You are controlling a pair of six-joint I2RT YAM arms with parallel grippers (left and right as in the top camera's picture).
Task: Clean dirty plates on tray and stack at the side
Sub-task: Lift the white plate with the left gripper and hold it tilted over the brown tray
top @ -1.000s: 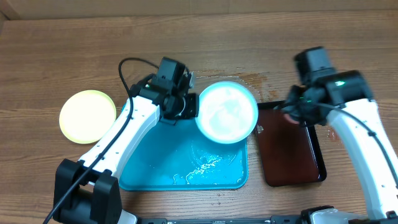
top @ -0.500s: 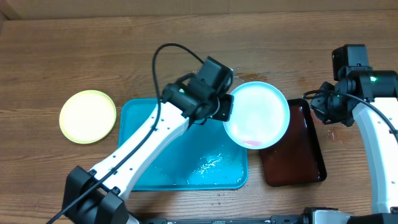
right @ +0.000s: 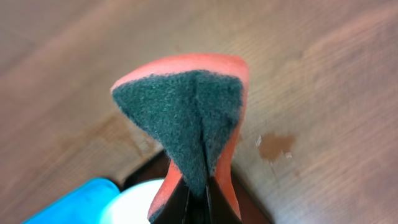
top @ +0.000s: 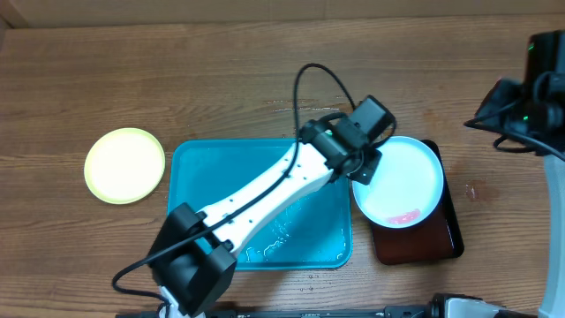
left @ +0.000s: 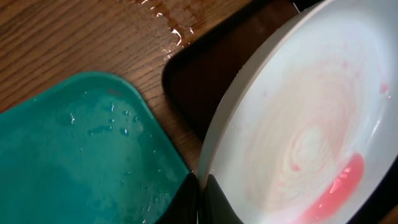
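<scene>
Where the table (top: 265,71) ran out to the left, a yellow-green plate (top: 124,165) lay flat on the wood, whole in view and well apart from everything else. Beside it sat the turquoise tray (top: 199,172), wet with beads of water. The left arm (top: 274,190) crossed the tray on a slant and hid a strip of its floor.

From overhead the fingertips of the left gripper (left: 200,200) were lost under its own body. The wrist view showed both dark fingers pressed together on the near rim of the blue-white plate (top: 397,181). A pink puddle (left: 339,186) lay against that plate's front rim. The plate covered most of the dark reddish-brown tray (top: 424,243), and whether it rested on that tray or hung above it could not be told.

At the far right the overhead frame cut off the right arm (top: 530,106), its fingers unreadable there. Its wrist camera showed the right gripper (right: 194,202) pinching a folded sponge (right: 186,118), orange outside and dark green within, above bare wood.
</scene>
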